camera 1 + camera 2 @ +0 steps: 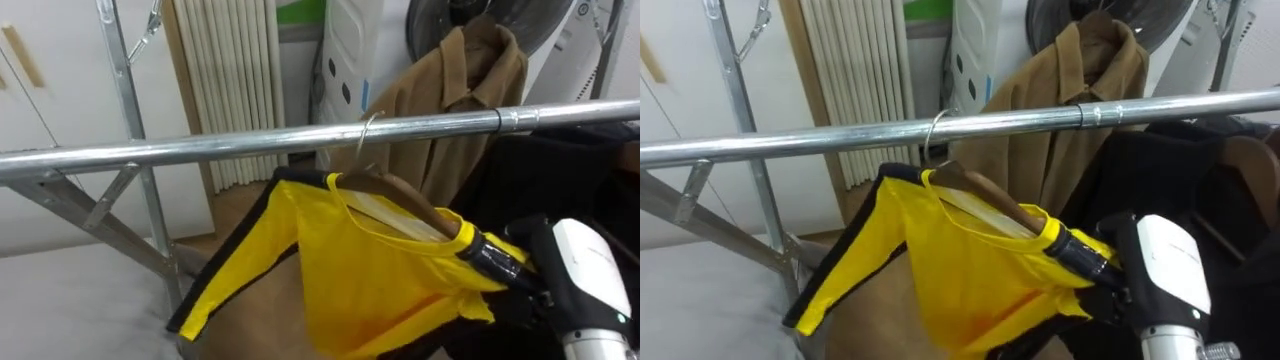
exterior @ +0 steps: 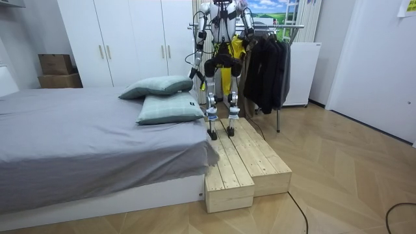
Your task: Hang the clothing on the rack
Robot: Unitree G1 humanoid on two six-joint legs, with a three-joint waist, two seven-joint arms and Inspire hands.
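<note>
A: Where is the yellow garment?
B: On its hanger, hook not yet over the rail.
A: What is left?
B: Likely 2 steps: the right hand grips the hanger's lower end and must get the hook over the rail, then release. The left hand hangs low, grip unclear.

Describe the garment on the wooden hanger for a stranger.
Find the silver metal clothes rail. Just under it, on a wooden hanger, is a bright yellow garment with black trim. Its neighbours, a brown coat and dark clothes, are dull.
</note>
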